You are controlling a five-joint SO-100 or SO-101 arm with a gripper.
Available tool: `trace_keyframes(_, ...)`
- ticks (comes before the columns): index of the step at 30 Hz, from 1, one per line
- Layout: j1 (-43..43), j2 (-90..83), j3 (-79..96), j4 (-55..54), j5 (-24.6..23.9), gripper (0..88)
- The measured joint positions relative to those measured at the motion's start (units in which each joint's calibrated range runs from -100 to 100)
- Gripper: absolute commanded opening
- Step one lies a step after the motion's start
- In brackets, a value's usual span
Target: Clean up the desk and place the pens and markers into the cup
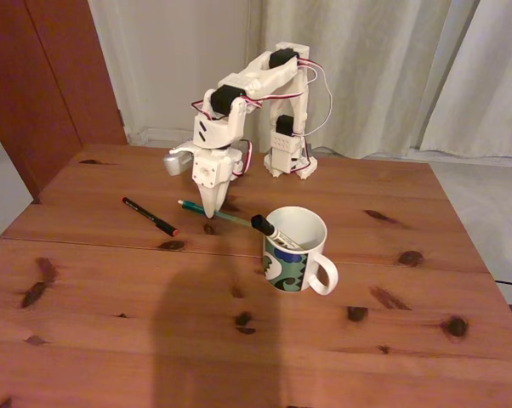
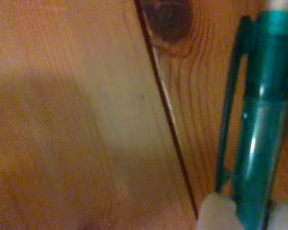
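Fixed view shows one marker already standing in the cup on the desk, while the black pen lies apart to the left and the green pen lies beside the cup. Wrist view shows the gripper down at the green pen, fingertips either side, seemingly closing on it; whether it grips firmly I cannot tell. So, in my judgement, one of three is done, and the marker's label is too small to read.

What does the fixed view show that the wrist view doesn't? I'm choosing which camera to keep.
Only the fixed view: the arm, the cup with the marker leaning in it, and the black pen lying on the desk.
Only the wrist view: the teal pen's clip close up.
Both: the teal pen at the gripper, and the desk.
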Motion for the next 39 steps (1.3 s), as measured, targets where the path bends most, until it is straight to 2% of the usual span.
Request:
trace_keyframes(19,-3.3,0.0,0.0,0.08,-1.66,1.2)
trace_keyframes(30,5.5,-0.08,0.0,0.08,5.18,1.2)
trace_keyframes(39,8.95,-0.08,0.0,0.08,8.06,1.2)
